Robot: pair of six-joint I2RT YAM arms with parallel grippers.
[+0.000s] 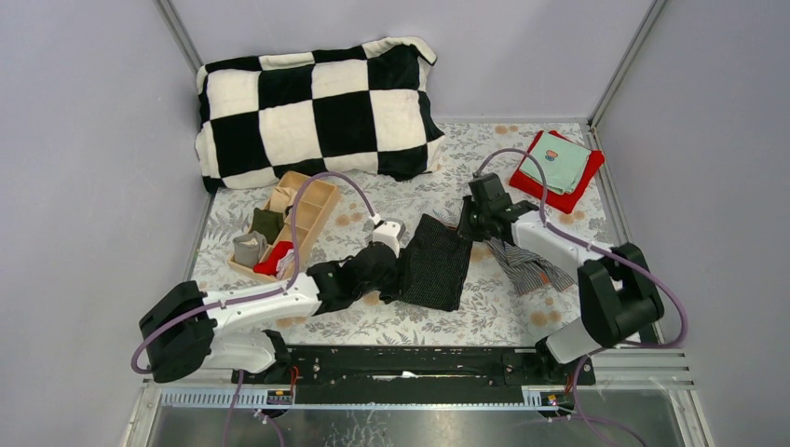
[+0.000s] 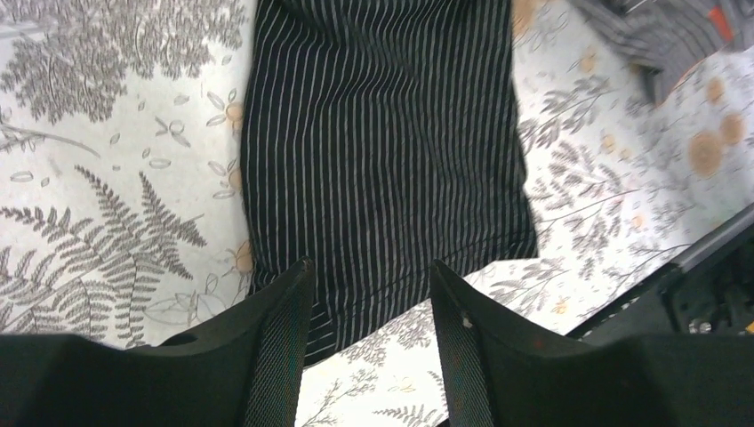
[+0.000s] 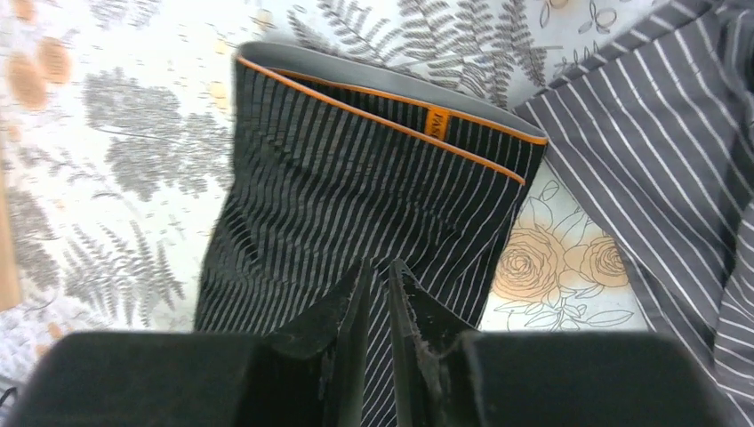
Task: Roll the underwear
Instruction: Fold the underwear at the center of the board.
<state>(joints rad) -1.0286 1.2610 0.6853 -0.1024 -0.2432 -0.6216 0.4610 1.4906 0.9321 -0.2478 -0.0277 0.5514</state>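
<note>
The black pinstriped underwear (image 1: 436,265) lies flat on the floral table cover, its grey waistband with orange trim (image 3: 391,89) at the far end. My left gripper (image 1: 399,276) is open at the cloth's near-left edge, and its fingers (image 2: 284,307) straddle the hem of the black underwear (image 2: 382,151) without holding it. My right gripper (image 1: 466,225) is over the waistband end, its jaws almost closed and the tips (image 3: 381,271) down over the black underwear (image 3: 338,196). The grey striped underwear (image 1: 533,265) lies crumpled to the right and also shows in the right wrist view (image 3: 658,151).
A wooden divided tray (image 1: 315,200) holding rolled cloths stands at the left. A black-and-white checked pillow (image 1: 317,107) lies at the back. A teal cloth (image 1: 557,160) rests on a red cloth (image 1: 568,197) at the back right. A black rail (image 1: 410,363) runs along the near edge.
</note>
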